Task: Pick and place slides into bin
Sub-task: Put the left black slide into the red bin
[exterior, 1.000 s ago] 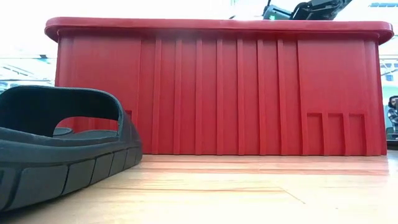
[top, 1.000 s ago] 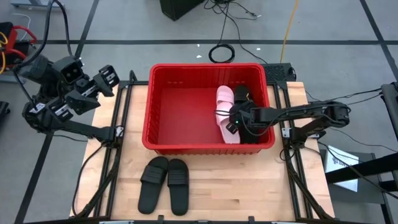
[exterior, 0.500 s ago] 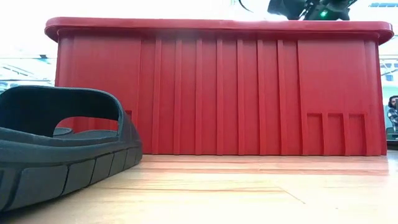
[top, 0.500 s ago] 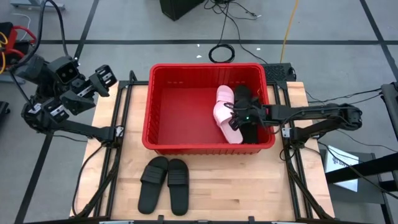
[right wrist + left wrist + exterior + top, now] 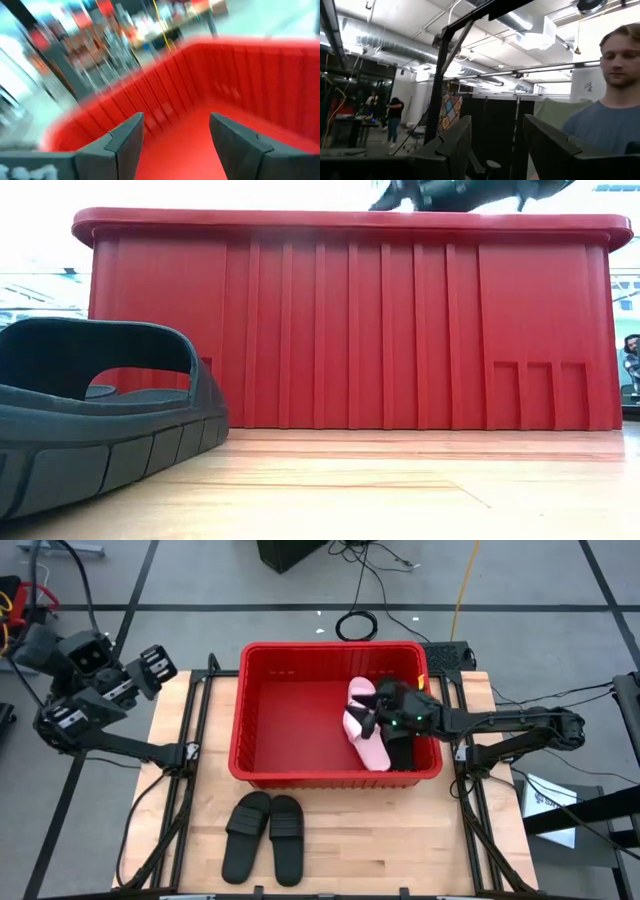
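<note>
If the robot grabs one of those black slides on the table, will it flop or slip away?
Probably not much. The black slides look thick and chunky, so likely stiffish and light. The ridged sole probably grips the wooden table, and lying flat, they shouldn't roll or tip.

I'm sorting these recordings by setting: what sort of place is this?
Probably a robotics lab or workshop, not a home: exposed ceiling ducts, cables trailing across a taped grey floor, and a wooden table on a metal frame carrying a red bin.

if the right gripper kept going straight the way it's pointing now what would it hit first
Probably the inner wall of the bin. The right gripper is open and empty over the bin's floor, aimed at a far corner, with nothing visible between. Depth is hard to judge, so it might touch the floor first.
</note>
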Available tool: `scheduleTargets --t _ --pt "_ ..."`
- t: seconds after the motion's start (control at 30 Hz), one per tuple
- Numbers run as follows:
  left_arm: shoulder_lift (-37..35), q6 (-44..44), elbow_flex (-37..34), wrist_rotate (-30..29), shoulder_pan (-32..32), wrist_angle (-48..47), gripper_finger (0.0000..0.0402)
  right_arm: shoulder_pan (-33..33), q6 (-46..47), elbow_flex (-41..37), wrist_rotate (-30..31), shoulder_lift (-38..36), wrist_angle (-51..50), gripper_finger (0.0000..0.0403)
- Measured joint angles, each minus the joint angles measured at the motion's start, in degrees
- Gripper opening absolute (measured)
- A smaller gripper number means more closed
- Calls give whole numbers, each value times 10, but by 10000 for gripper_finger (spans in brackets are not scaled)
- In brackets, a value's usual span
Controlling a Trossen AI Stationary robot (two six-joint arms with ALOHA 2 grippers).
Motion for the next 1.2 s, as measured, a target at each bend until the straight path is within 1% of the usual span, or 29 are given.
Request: scheduleTargets --t 0.17,0.37,0.7,0.9,0.97,1.07,1.2 --pt "-2 -8 0 22 0 23 186 4 6 0 0 0 159 211" --pt "-3 -24 0 37 -13 23 186 34 12 0 0 0 322 210" --pt "1 -17 0 39 -88 23 186 131 3 0 0 6 502 210" --pt "16 -15 0 40 -151 22 186 194 -30 1 0 33 565 212" --pt "22 -15 0 51 -175 22 186 211 -36 6 3 51 577 211" --pt "31 -7 0 64 -216 22 186 234 -60 34 2 85 586 210" --pt "39 18 0 65 -266 22 186 253 -95 97 1 137 587 212"
